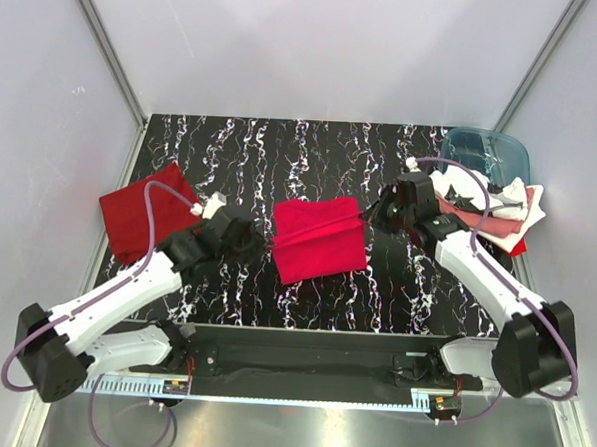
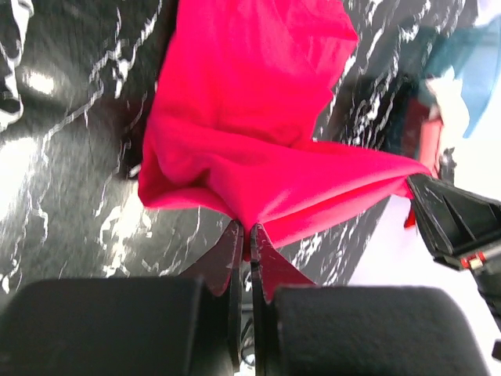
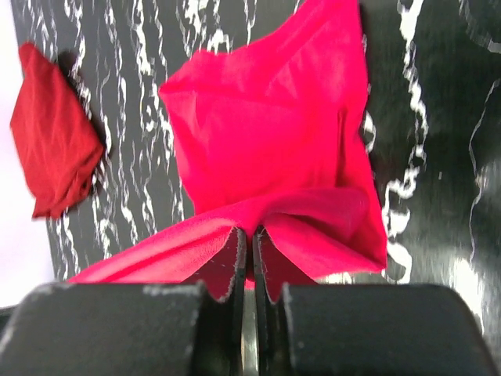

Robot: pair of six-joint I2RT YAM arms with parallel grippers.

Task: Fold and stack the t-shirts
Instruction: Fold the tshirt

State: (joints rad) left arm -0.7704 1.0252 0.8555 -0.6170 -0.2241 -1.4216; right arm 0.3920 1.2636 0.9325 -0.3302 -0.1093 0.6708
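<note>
A bright crimson t-shirt (image 1: 320, 240) lies partly folded in the middle of the table, also filling the left wrist view (image 2: 250, 102) and the right wrist view (image 3: 266, 133). My left gripper (image 1: 263, 242) is shut on its left edge, cloth pinched between the tips (image 2: 245, 229). At the shirt's right edge my right gripper (image 1: 369, 219) is shut on the cloth too (image 3: 250, 231). The stretch of cloth between the two grippers is pulled taut. A darker red t-shirt (image 1: 144, 212) lies folded at the far left (image 3: 51, 141). More t-shirts, white, pink and red, are heaped (image 1: 490, 209) at the right.
A translucent blue-teal tub (image 1: 485, 153) stands at the back right behind the heap. The black marbled table (image 1: 282, 153) ends at white walls on three sides. The arm bases sit along the near edge.
</note>
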